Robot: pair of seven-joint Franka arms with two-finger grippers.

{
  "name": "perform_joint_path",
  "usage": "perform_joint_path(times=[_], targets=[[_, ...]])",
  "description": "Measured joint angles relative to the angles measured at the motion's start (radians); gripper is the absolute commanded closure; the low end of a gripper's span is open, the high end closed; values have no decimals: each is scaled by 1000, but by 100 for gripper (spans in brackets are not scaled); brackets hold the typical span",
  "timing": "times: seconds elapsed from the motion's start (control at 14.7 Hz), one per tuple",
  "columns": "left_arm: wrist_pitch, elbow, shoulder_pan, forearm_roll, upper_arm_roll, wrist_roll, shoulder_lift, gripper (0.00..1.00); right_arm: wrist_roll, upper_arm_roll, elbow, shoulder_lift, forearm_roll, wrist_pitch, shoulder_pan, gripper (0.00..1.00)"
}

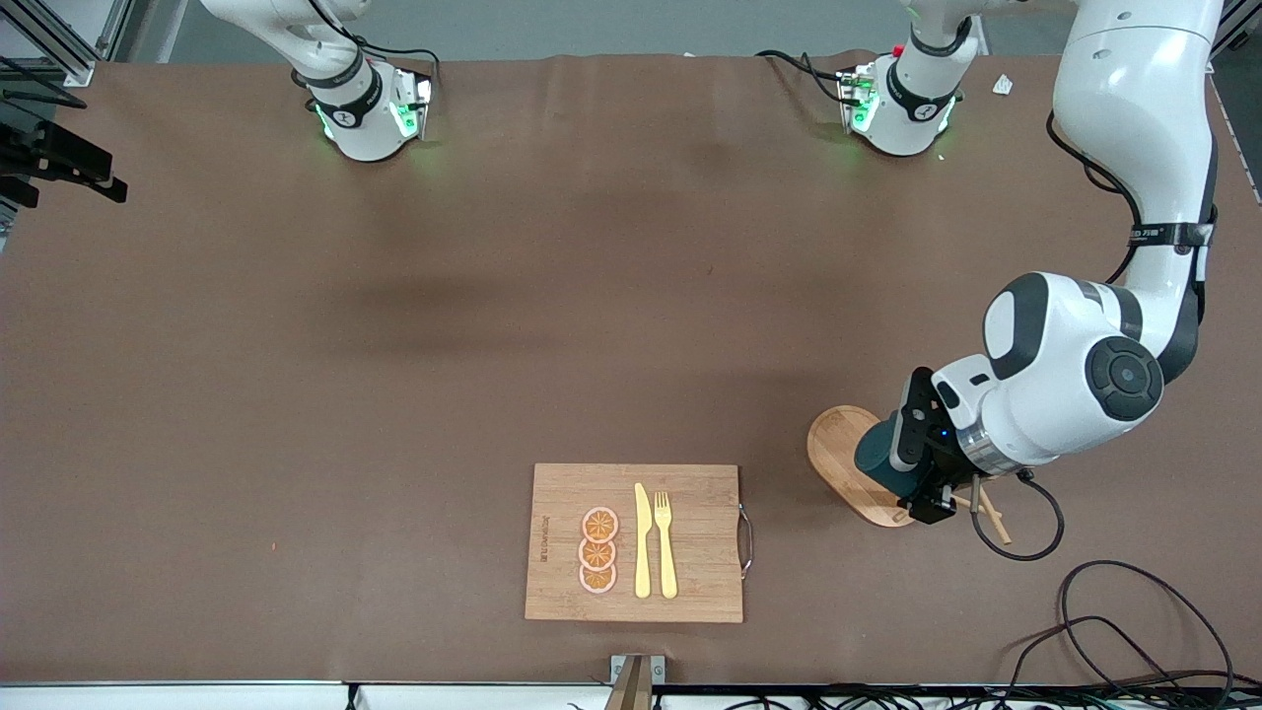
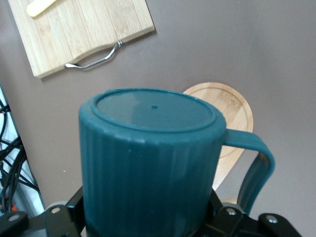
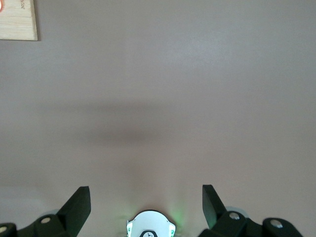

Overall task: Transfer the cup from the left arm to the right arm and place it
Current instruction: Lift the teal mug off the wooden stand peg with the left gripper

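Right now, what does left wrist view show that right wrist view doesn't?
Only the left wrist view: the cup clamped bottom-up in the left gripper, its loop handle, the mug stand's oval wooden base beneath it, and the board's metal handle.
Only the right wrist view: the right gripper, open over bare table.
Both: the wooden board and the brown tabletop.

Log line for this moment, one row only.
left claw: shut on cup, over the mug stand's oval wooden base | right claw: open, waiting over bare table | handover: not yet
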Motion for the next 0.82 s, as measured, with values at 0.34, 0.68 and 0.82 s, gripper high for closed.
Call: perform_joint_path(times=[0.34,0.68,0.82], targets=[[-7,11,0,-29,-19,-4,-12,63,0,0,0,0,0,0,0,0],[-69,14,-1,-31,-51,-63,-40,63,0,0,0,0,0,0,0,0],[-95,15,-1,-31,-65,-95,-54,63,0,0,0,0,0,0,0,0]])
